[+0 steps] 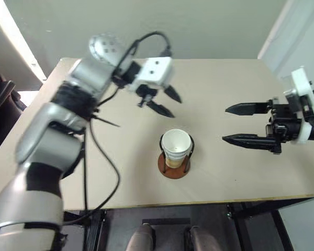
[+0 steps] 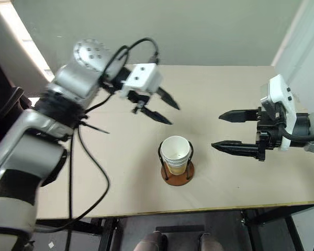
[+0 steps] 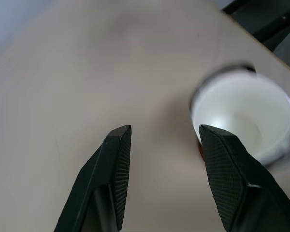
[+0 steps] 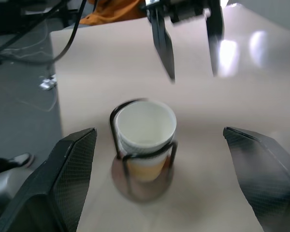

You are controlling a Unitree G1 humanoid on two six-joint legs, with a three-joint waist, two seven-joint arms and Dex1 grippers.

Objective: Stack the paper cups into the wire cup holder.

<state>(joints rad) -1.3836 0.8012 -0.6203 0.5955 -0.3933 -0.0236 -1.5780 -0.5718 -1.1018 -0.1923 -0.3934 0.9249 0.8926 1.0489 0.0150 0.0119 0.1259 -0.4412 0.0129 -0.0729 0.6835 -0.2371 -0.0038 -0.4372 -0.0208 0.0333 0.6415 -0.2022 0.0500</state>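
Observation:
The paper cups (image 1: pixel 176 146) sit nested in one stack inside the wire cup holder (image 1: pixel 174 166), whose reddish-brown base rests near the table's front middle. My left gripper (image 1: pixel 167 101) hovers above and behind the stack, a little to its left, open with nothing between its fingers. My right gripper (image 1: pixel 234 124) is to the right of the holder, pointing at it, open wide and empty. From the right wrist, the stack (image 4: pixel 146 129) stands upright between the black wire loops (image 4: pixel 117 130). In the left wrist view the top cup's white rim (image 3: pixel 244 113) lies just beyond one fingertip.
The tan table (image 1: pixel 225 83) is bare around the holder. Its front edge (image 1: pixel 199 201) runs close to the holder. A black cable (image 1: pixel 102 162) hangs from my left arm over the table's left part. A wall corner (image 1: pixel 282 31) stands at the back right.

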